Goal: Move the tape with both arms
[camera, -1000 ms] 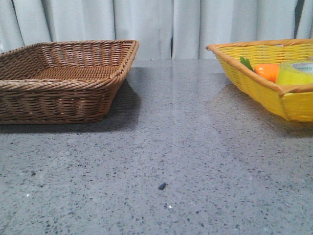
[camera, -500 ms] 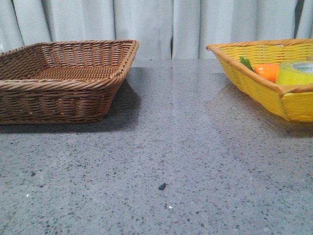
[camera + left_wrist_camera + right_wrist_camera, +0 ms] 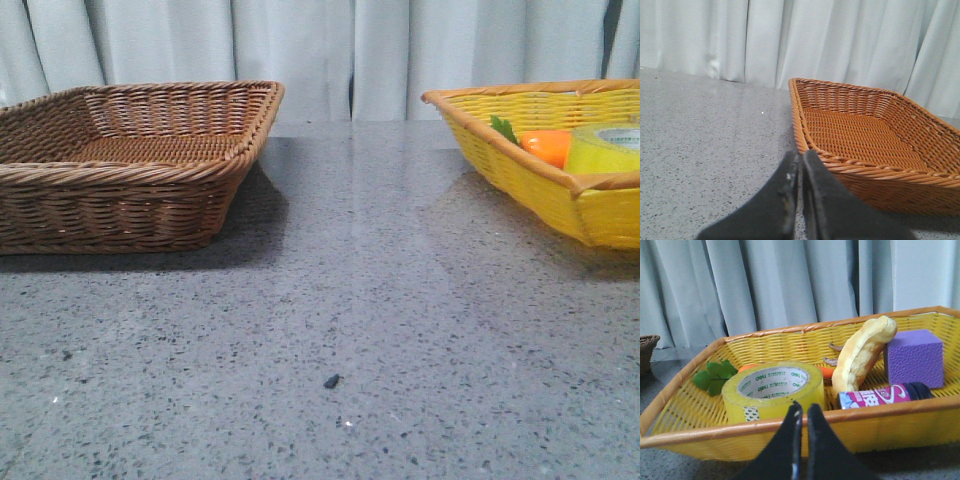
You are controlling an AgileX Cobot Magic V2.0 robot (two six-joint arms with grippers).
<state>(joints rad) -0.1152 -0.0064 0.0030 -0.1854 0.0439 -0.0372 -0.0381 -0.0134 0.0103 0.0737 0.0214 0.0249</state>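
Tape (image 3: 772, 389) seen flat in yellow basket (image 3: 685, 437), right edge of frame, ready for pickup; right tool (image 3: 802, 416) and left tool (image 3: 801, 162) both pressed together, empty; brown basket (image 3: 805, 145) judged destination.

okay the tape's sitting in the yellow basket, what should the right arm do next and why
Probably open the right gripper and move it over the basket rim toward the tape. Its fingers look closed and sit outside the yellow basket, while the roll lies flat inside, untouched.

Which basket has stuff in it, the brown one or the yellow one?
The yellow basket. It holds the tape, a purple block and more; the brown basket shows only bare weave.
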